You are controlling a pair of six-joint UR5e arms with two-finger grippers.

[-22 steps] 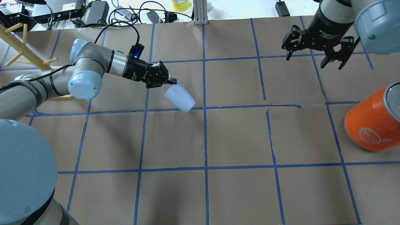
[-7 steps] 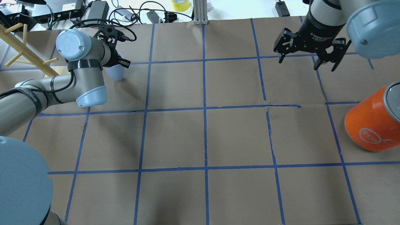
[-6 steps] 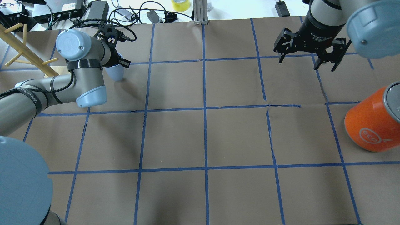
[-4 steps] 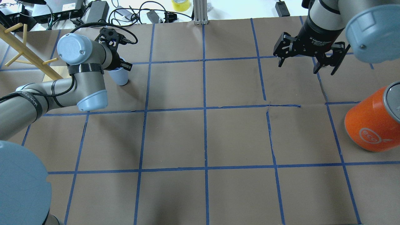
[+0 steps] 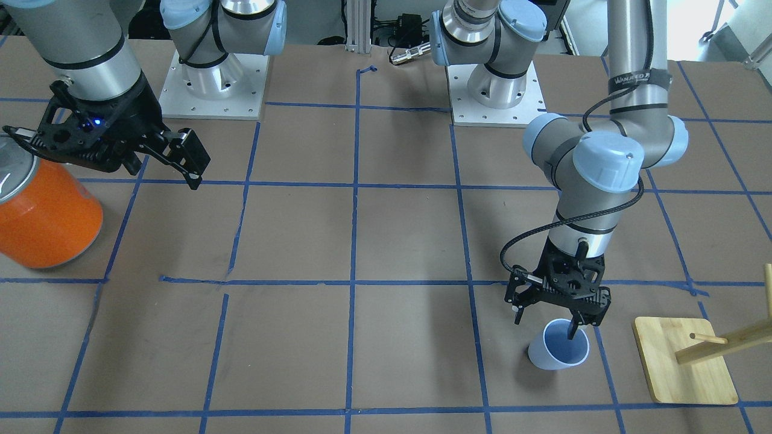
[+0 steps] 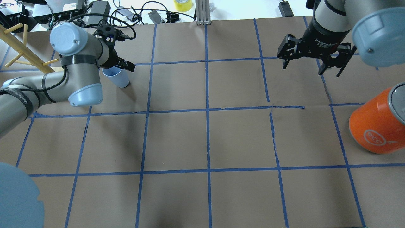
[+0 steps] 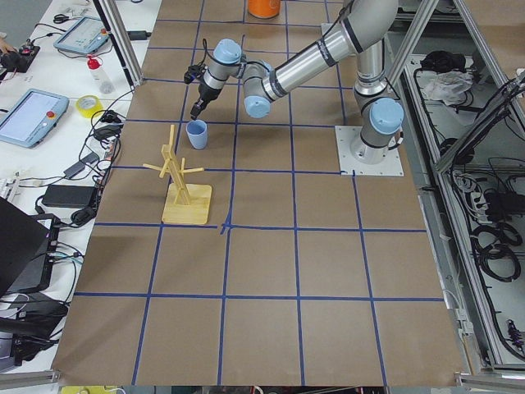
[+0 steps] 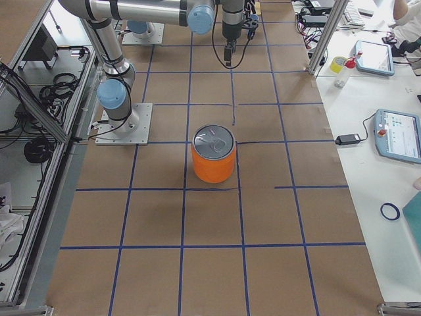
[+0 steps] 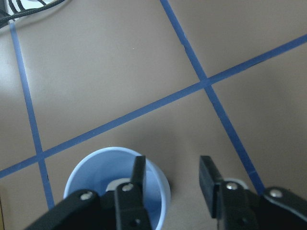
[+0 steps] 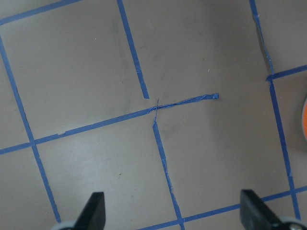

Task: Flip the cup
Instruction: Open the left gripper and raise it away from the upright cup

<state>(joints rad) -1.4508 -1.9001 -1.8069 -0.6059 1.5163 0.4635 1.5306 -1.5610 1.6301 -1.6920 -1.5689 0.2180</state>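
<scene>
Cup [image 5: 560, 354]: upright, mouth up, on the bench [image 5: 410, 241], directly under the left fingers [image 9: 138, 172].
Left fingers: apart, gripping nothing; both hang above the cup, clear of its rim.
Right fingers [image 10: 93, 213]: spread wide, empty, above the bench; orange can [image 6: 376, 126] well apart from them.

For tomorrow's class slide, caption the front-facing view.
Left tool open above the upright cup; right tool open.
</scene>
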